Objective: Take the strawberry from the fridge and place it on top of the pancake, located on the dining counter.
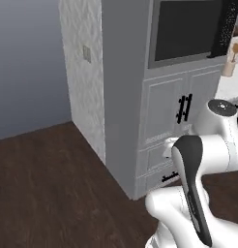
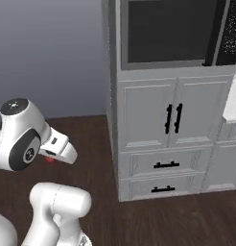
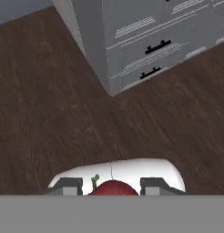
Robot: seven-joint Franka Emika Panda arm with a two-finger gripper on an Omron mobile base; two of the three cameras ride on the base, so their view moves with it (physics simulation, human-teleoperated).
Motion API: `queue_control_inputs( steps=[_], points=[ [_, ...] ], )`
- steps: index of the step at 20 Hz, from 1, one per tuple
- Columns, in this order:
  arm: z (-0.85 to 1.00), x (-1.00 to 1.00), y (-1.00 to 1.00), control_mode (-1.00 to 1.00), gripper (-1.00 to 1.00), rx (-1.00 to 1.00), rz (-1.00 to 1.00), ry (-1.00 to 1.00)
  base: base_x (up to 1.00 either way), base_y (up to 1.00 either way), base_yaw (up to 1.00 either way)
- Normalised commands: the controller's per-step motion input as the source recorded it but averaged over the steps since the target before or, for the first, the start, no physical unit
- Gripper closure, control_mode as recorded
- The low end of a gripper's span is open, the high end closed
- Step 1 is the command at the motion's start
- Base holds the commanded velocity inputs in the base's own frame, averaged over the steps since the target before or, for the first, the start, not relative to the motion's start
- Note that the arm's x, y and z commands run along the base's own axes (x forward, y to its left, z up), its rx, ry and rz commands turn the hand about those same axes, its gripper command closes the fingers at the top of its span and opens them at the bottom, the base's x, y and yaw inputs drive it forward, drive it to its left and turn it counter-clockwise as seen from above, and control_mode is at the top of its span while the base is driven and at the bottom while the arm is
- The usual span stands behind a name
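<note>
Gripper: one two-finger gripper [image 3: 111, 187], jaws closed on the fruit, held above the floor.
Fruit: one small red strawberry [image 3: 113, 188] with a green stem, clamped between the two dark finger tips [image 3: 68, 185]; it shows as a red spot under the hand in the right base view.
Floor: dark brown wood planks [image 3: 50, 113], below the jaws.
Cabinet: one light grey panelled cabinet [image 2: 170, 134], ahead of the jaws; two doors, two drawers, four black handles.
Microwave: one built-in microwave with a dark glass front above the doors.
</note>
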Motion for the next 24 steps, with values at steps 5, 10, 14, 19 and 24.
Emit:
queue_control_inputs(
  steps=[5, 10, 14, 19, 24],
  points=[
    [0.00, 0.00, 0.00, 1.00, 1.00, 0.00, 0.00, 0.00, 0.00, 1.00, 0.70],
    [0.00, 0.00, 0.00, 1.00, 1.00, 0.00, 0.00, 0.00, 0.19, 1.00, 0.57],
    [0.00, 0.00, 0.00, 1.00, 1.00, 0.00, 0.00, 0.00, 0.94, 0.68, 0.12],
    [0.00, 0.00, 0.00, 1.00, 1.00, 0.00, 0.00, 0.00, 0.99, 0.18, 0.00],
    [0.00, 0.00, 0.00, 1.00, 1.00, 0.00, 0.00, 0.00, 1.00, 0.21, 0.00]
  ],
)
